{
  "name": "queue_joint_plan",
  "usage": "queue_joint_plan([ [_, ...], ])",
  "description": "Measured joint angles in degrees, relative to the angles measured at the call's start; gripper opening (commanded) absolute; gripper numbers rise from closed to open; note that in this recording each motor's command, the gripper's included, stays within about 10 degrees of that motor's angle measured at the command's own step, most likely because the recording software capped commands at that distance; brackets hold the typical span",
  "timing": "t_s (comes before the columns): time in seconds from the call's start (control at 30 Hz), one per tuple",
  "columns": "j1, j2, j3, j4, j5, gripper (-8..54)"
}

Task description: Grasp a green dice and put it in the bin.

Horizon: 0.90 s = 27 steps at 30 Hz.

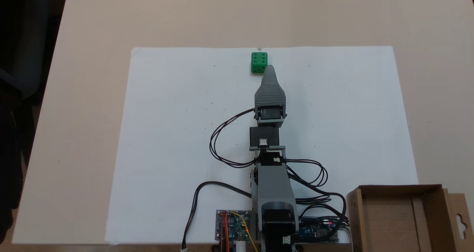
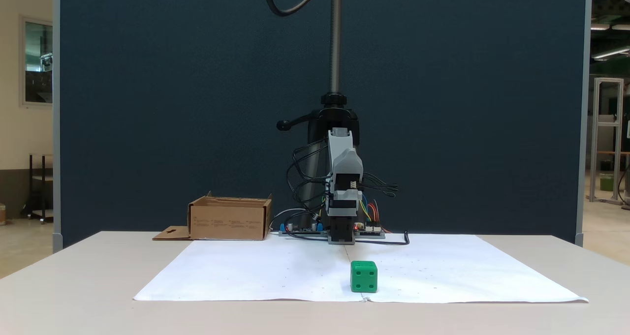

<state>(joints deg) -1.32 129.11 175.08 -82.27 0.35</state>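
Small bright green plastic dice (image 1: 259, 62) sits on the white paper sheet (image 1: 166, 133), at its edge farthest from the arm's base, six pips up. Grey gripper (image 1: 269, 69) tip overlaps the dice's corner from above; height over it unclear. Only one tip visible, so jaw state can't be told. Shallow brown cardboard bin (image 1: 400, 218) sits well apart from the dice, beside the arm's base.

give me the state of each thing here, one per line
green dice: resting flat on the white sheet, six pips up, free
bin: open on top, nothing seen inside, side flap folded out
gripper: beside the dice, jaws stacked in both fixed views, open or shut unclear
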Motion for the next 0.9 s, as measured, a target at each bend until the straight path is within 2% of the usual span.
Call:
queue_joint_plan([
  [0.17, 2.6, 0.0, 0.0, 7.8, 0.0, 43.1],
  [0.57, 2.7, 0.0, 0.0, 7.8, 0.0, 43.1],
  [0.73, 2.6, 0.0, 0.0, 8.3, 0.1, 41.3],
  [0.9, 2.6, 0.0, -3.6, 22.9, 0.0, 41.5],
])
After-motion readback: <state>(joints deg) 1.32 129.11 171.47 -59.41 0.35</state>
